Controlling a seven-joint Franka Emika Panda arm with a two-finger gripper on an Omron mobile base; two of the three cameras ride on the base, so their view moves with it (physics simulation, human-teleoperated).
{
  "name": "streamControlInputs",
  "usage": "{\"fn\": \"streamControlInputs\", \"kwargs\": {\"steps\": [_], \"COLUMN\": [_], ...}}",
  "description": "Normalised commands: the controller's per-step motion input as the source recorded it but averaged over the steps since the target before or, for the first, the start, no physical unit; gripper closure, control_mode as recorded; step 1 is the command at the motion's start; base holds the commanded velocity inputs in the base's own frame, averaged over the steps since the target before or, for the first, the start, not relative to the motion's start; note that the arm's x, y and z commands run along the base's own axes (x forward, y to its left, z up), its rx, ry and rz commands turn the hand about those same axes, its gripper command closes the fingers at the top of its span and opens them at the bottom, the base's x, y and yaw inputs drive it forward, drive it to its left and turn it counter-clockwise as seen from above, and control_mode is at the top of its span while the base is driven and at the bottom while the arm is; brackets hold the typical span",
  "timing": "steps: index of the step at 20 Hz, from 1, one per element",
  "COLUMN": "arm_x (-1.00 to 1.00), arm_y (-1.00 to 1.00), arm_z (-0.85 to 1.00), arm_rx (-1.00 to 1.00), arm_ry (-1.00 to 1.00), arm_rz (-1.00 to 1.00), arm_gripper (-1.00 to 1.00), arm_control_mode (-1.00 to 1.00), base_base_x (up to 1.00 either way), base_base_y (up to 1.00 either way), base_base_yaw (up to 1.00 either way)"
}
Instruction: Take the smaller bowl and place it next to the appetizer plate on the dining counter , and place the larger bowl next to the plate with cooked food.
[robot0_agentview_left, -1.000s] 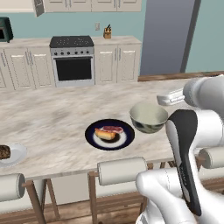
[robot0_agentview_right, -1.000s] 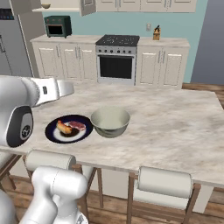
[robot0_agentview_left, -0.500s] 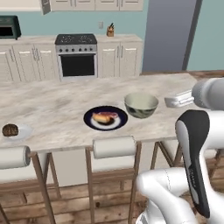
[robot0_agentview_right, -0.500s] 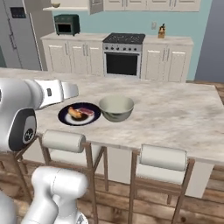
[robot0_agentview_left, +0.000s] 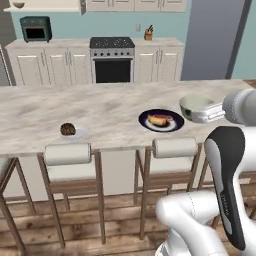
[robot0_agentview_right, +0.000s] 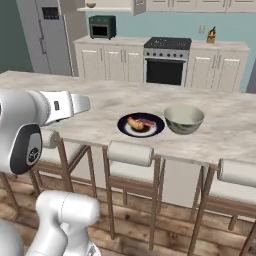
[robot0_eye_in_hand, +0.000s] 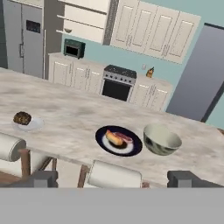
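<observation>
Now base sits farther back than a second ago; large bowl (robot0_agentview_right: 184, 119) stands beside dark plate (robot0_agentview_right: 140, 124). Gripper (robot0_eye_in_hand: 111, 179) wide, empty. White plate (robot0_agentview_left: 69, 131) lacks small bowl — next step.

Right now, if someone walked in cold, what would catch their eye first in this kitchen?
Probably the dark plate with cooked food in the middle of the pale marbled dining counter, with the larger bowl close beside it, apart from it. Farther along the counter sits the small white appetizer plate with its dark lump of food. Behind, a black-fronted stove stands among cream cabinets.
</observation>
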Motion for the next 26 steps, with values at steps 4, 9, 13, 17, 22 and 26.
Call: {"fn": "streamControlInputs", "kwargs": {"steps": [4, 9, 13, 17, 22, 26], "arm_x": [0.0, 0.0, 0.0, 0.0, 0.0, 0.0], "arm_y": [0.0, 0.0, 0.0, 0.0, 0.0, 0.0], "arm_z": [0.0, 0.0, 0.0, 0.0, 0.0, 0.0], "arm_rx": [0.0, 0.0, 0.0, 0.0, 0.0, 0.0], "arm_ry": [0.0, 0.0, 0.0, 0.0, 0.0, 0.0], "arm_rz": [0.0, 0.0, 0.0, 0.0, 0.0, 0.0], "arm_gripper": [-1.0, -1.0, -1.0, -1.0, -1.0, -1.0], "arm_control_mode": [1.0, 1.0, 1.0, 1.0, 1.0, 1.0], "base_base_x": [0.01, 0.0, 0.0, 0.07, 0.13, 0.3], "base_base_y": [1.0, 1.0, 1.0, 1.0, 1.0, 1.0], "base_base_yaw": [0.06, 0.06, 0.09, 0.15, 0.2, 0.16]}}
